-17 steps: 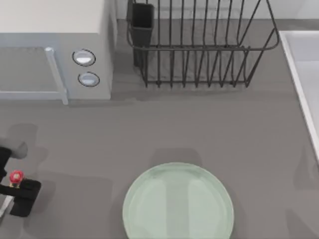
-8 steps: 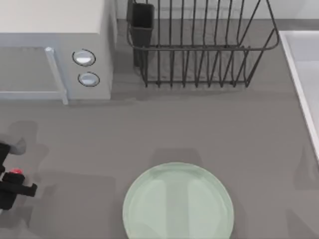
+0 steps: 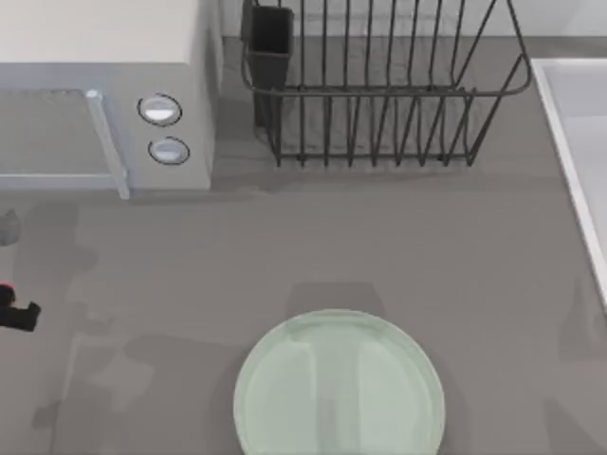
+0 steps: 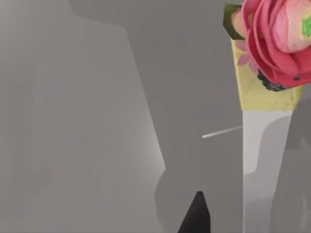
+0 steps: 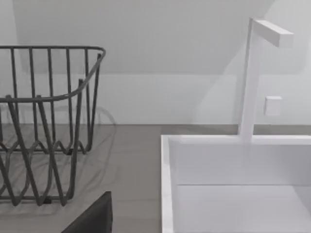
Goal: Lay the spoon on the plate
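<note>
The mint-green plate [image 3: 339, 387] lies on the grey counter [image 3: 285, 256] at the near middle, bare on top. Behind it a dark wire dish rack [image 3: 379, 90] stands against the back, a microwave [image 3: 104, 95] to its left and a white sink [image 5: 233, 194] with its faucet [image 5: 252, 77] at the right. The left arm [image 3: 14, 311] sits at the counter's left edge; whether its fingers are wide or narrow, I cannot tell. The left wrist view shows a pink flower [image 4: 274, 39] on a yellow base.

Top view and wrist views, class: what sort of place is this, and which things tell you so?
Most likely a kitchen counter, in simulation: a wire dish rack at the back, a microwave beside it, and a white sink with a tap at the right.
</note>
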Controlling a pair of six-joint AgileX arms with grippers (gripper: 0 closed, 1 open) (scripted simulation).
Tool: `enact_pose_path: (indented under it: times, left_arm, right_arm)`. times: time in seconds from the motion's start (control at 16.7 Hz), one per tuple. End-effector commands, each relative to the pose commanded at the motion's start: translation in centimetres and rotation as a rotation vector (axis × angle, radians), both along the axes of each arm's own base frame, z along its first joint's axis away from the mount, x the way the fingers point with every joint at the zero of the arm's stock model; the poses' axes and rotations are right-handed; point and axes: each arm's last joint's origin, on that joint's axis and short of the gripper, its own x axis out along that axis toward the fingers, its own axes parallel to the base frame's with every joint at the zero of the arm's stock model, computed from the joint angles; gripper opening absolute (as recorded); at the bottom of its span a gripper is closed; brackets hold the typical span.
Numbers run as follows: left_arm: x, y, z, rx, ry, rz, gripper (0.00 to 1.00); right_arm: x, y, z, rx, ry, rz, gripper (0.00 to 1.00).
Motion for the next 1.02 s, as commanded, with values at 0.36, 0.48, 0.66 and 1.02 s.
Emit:
enact_pose_path:
  times: [0.36, 0.48, 0.66, 1.02]
  left_arm:
    - [-0.2, 0.0, 1.0, 0.001, -0.012, 0.001, 0.00]
    - [0.1, -0.3, 1.0, 0.001, -0.009, -0.018, 0.00]
    - [1.8, -2.6, 1.1, 0.001, 0.003, -0.153, 0.00]
    - [4.2, -15.4, 0.1, 0.005, 0.031, -0.719, 0.00]
  right_arm:
    - [0.0, 0.0, 0.0, 0.000, 0.000, 0.000, 1.00]
    - [0.0, 0.0, 0.0, 0.000, 0.000, 0.000, 1.00]
    - [0.0, 0.0, 0.0, 0.000, 0.000, 0.000, 1.00]
    - [0.0, 0.0, 0.0, 0.000, 0.000, 0.000, 1.00]
